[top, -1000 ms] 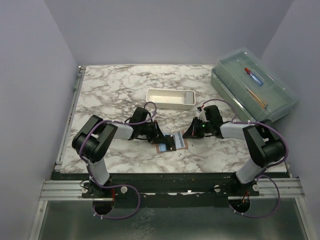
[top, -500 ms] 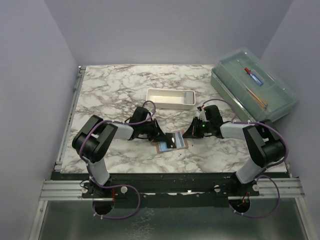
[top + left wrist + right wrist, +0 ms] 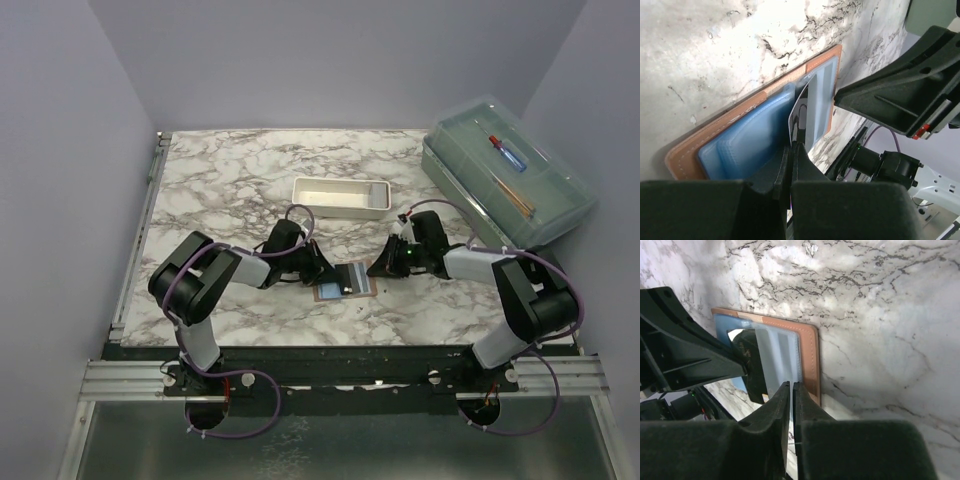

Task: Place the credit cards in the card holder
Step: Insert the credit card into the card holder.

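The card holder (image 3: pixel 747 135) lies open and flat on the marble counter (image 3: pixel 230 170), with a tan outer rim around a blue-grey two-panel inside. My left hand (image 3: pixel 792 146) is at the holder's left side, reaching over the left panel. Its fingers are closed with no visible gap and pinch the near edge of one credit card (image 3: pixel 816 107). The card is black and sits tilted: its far part lies over the holder's right panel, and its gripped edge is raised above the fold. I cannot tell from either wrist view whether the far edge has entered a pocket. My right hand (image 3: pixel 791 386) is at the holder's right side, pointing across the holder toward the left hand. Its fingers stand narrow, with only a thin slit between them, and the tips are at the outer edge of the holder's right panel. They do not touch the card. The two hands face each other over the holder, tips near but apart. Beyond the holder, away from the arm bases, a white rectangular tray (image 3: pixel 338 211) stands on the counter, well apart from the holder. Beyond and to the right of the holder sits a large clear lidded box (image 3: pixel 540 195), with a red-and-blue item visible through its lid.
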`<action>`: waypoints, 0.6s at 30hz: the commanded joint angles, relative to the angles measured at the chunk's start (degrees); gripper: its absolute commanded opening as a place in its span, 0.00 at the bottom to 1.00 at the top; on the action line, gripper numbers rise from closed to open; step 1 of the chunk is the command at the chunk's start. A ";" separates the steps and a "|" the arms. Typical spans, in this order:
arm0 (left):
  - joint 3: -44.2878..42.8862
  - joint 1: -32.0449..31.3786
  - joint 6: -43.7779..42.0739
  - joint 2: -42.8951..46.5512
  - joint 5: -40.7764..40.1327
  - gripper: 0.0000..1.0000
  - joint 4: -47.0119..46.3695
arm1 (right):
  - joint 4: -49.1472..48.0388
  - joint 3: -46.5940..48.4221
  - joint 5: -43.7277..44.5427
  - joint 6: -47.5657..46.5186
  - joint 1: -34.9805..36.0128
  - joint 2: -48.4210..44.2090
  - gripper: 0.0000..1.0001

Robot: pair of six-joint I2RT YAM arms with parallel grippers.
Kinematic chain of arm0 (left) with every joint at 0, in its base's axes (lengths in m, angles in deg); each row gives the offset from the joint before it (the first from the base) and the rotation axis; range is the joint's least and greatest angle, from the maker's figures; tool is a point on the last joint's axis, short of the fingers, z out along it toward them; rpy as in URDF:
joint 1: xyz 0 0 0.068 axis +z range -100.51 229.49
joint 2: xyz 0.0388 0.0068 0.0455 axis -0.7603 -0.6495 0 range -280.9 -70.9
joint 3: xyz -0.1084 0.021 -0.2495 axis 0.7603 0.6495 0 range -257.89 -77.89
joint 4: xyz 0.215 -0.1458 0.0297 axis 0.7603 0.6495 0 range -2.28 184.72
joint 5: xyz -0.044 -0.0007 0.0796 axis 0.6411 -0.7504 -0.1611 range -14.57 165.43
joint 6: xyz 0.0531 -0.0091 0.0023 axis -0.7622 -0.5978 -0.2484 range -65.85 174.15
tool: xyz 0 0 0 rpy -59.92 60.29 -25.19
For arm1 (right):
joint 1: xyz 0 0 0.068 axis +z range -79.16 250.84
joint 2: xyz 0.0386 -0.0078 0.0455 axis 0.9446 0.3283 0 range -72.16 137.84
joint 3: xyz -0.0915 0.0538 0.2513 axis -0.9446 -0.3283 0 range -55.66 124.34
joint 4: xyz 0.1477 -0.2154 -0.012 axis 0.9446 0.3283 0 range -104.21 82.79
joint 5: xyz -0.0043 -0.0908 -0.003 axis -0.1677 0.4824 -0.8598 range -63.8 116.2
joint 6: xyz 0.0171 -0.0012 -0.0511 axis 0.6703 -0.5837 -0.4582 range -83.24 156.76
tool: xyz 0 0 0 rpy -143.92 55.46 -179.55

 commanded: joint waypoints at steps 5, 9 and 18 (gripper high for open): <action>0.95 -0.62 -2.24 -3.07 -1.92 0.00 0.30 | 9.60 2.27 3.91 -4.01 0.32 -2.69 0.29; 0.74 -0.78 -2.57 -2.88 -1.62 0.00 0.61 | 10.00 1.62 4.85 -4.43 0.30 -2.97 0.29; -3.65 -3.44 -2.94 -4.59 -1.62 0.00 2.07 | -0.72 -1.10 -2.91 -2.05 0.57 0.91 0.02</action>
